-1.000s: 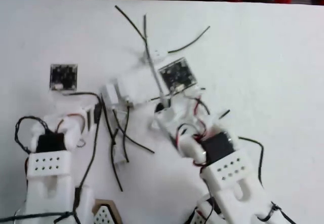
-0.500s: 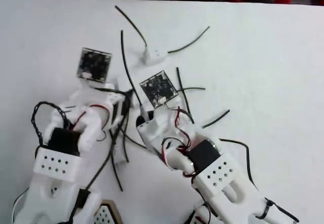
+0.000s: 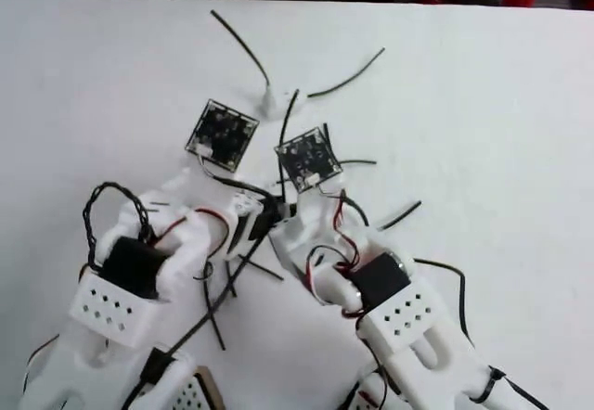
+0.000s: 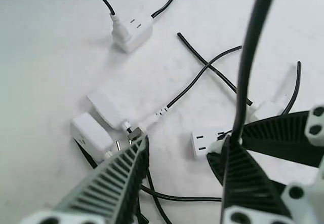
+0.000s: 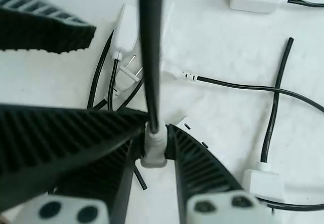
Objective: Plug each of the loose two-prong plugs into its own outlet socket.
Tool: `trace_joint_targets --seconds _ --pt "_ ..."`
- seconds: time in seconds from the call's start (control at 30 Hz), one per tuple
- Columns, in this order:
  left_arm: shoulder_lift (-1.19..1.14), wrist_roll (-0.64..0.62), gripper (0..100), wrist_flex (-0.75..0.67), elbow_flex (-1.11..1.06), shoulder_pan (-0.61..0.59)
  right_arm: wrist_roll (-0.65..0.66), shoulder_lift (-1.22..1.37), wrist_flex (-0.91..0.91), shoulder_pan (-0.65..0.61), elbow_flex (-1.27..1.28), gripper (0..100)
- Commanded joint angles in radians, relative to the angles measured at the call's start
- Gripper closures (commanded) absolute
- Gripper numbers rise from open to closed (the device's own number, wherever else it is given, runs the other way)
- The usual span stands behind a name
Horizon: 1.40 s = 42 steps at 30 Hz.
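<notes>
Right claw (image 5: 154, 133) clamped shut on the small white plug (image 5: 153, 152) of a black cord (image 5: 151, 41), left claw (image 4: 185, 142) spread wide holding nothing, white two-slot outlet socket (image 4: 204, 144) just beside one finger, two loose white pronged plugs (image 4: 106, 107) near the other, white table (image 3: 483, 104)

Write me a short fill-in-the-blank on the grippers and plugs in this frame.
1. The right gripper is ___ on a white plug.
2. The cord rising from that plug is ___ in colour.
3. The left gripper is ___, above the table.
Missing words: shut; black; open.
</notes>
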State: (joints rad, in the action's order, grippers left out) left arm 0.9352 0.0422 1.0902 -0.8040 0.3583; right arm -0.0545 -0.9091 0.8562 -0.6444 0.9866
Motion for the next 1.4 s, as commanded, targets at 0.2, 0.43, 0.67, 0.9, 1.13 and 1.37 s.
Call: trace_joint_targets --seconds 0.2,0.43,0.67,0.9,1.13,1.37 --pt "0.013 0.098 66 -0.006 0.041 -0.151 -0.011 -0.021 -0.051 0.231 -0.015 98.1" --pt "-0.295 0.344 69 -0.068 0.057 -0.12 -0.14 -0.012 -0.231 0.541 0.0 98.1" --pt "-0.607 0.574 69 -0.077 0.17 0.012 -0.235 -0.021 -0.348 0.668 0.046 98.1" --pt "-0.773 0.769 69 -0.078 0.282 0.114 -0.238 -0.021 -0.352 0.687 0.049 98.1" --pt "-0.955 0.793 69 -0.127 0.422 0.148 -0.238 -0.021 -0.349 0.687 0.049 98.1" --pt "-1.124 0.793 69 -0.12 0.531 0.15 -0.238 -0.021 -0.348 0.682 0.049 98.1"
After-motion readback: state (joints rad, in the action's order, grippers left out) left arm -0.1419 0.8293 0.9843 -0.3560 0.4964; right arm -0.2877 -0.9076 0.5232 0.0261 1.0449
